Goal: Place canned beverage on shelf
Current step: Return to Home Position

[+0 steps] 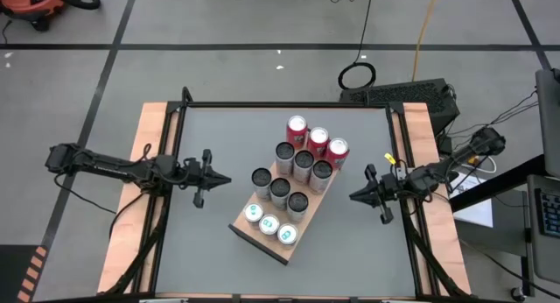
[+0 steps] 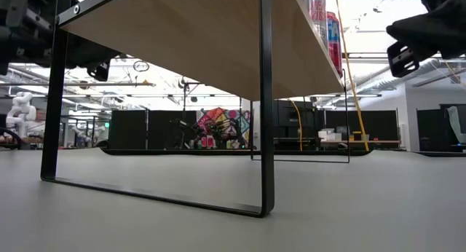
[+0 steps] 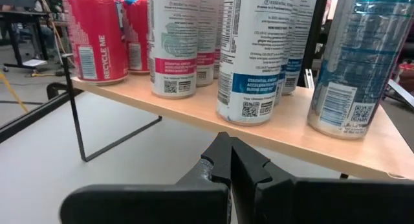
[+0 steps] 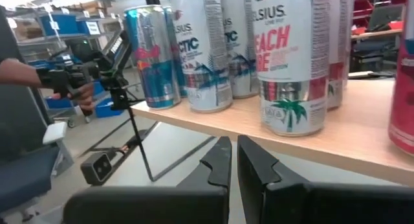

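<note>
The shelf [image 1: 308, 196], a light-brown wooden board on thin black legs, stands slantwise mid-table. On it stand three red cans [image 1: 317, 141] at the far end, several black-topped cans [image 1: 289, 176] in the middle and three white-and-teal-topped cans [image 1: 269, 224] at the near end. My left gripper [image 1: 229, 179] hovers shut and level just left of the shelf, and in its wrist view the fingers [image 3: 229, 166] point at the board's edge [image 3: 291, 127]. My right gripper [image 1: 352, 196] hovers shut and level just right of the shelf [image 4: 362, 136]. Neither holds a can.
The low view looks under the board [image 2: 196, 33], past its black leg frame [image 2: 266, 135]. Black rails [image 1: 289, 104] and wooden side strips [image 1: 144, 198] frame the grey tabletop. Bare table lies near and far of the shelf. A black device [image 4: 97, 167] sits just beyond the table's far right corner.
</note>
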Controlling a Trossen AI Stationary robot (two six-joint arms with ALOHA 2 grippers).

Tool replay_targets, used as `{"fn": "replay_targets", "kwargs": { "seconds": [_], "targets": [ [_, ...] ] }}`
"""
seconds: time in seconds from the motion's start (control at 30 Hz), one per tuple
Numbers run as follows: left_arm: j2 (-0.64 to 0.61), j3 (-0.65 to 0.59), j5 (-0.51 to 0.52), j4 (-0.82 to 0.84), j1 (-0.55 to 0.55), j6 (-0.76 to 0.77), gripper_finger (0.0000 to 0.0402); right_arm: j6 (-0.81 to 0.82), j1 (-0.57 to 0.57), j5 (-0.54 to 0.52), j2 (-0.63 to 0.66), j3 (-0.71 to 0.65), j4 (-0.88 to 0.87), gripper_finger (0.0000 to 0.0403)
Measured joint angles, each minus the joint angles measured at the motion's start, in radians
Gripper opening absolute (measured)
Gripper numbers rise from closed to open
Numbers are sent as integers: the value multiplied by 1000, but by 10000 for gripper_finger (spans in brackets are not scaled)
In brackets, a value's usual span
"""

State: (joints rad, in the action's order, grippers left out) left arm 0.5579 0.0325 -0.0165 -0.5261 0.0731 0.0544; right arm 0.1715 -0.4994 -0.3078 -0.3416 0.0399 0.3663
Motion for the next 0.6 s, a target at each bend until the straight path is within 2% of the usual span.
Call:
{"fn": "replay_targets", "kwargs": {
  "seconds": [0.2, 0.6],
  "targets": [
    [-62, -2, 3, 96, -2, -8, 0, -7, 43, 6, 43, -1, -68, 0],
    [-174, -2, 11, 214, -2, -9, 0, -3, 173, 159, 215, -1, -257, 0]
  ]
}}
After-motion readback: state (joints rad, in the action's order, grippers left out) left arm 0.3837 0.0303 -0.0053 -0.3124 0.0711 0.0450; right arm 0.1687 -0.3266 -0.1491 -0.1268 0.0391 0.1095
